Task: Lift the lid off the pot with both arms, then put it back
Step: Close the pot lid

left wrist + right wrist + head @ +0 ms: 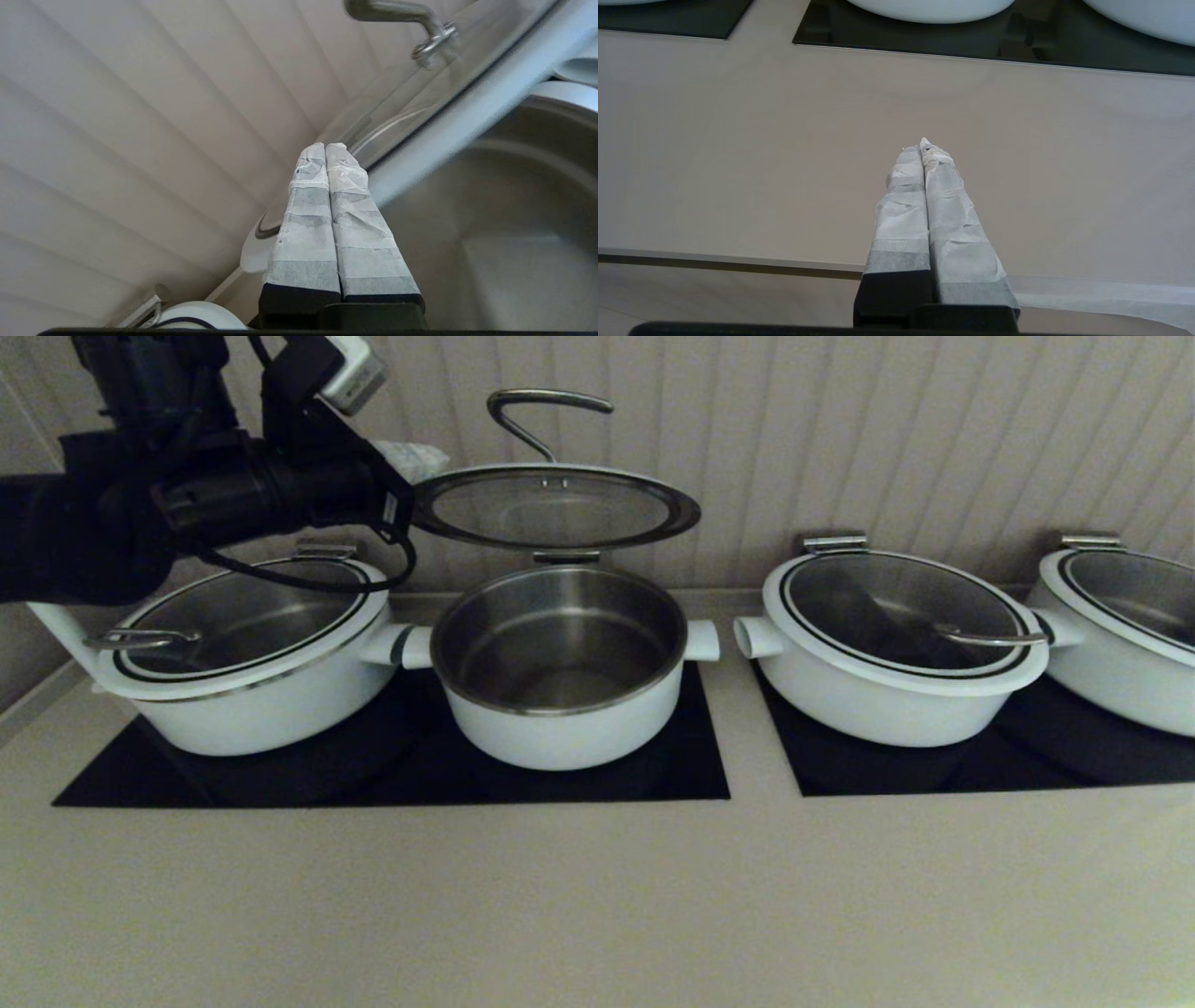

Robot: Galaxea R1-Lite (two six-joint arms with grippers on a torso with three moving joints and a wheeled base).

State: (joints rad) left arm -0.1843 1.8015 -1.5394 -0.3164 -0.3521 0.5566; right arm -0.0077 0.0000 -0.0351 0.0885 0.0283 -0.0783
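The pot [560, 709] stands open on the black cooktop, its steel inside bare. The lid [555, 509] stands open and steeply tilted above it, hook handle [541, 415] upward, a steel hinge piece [567, 557] below its back edge. My left gripper [415, 457] is shut and empty, its fingertips against the lid's left rim, seemingly just under it. In the left wrist view the gripper [325, 147] meets the lid's rim [467, 107], with the pot's inside [514, 210] below. My right gripper [922, 144] is shut and empty, low over the counter's front edge, out of the head view.
A wide lidded pot [252, 681] touches the pot's left handle. Two more wide lidded pots [896, 653] [1130, 635] stand on the right cooktop [1027, 765]. A ribbed wall rises close behind. The beige counter [597, 896] stretches in front.
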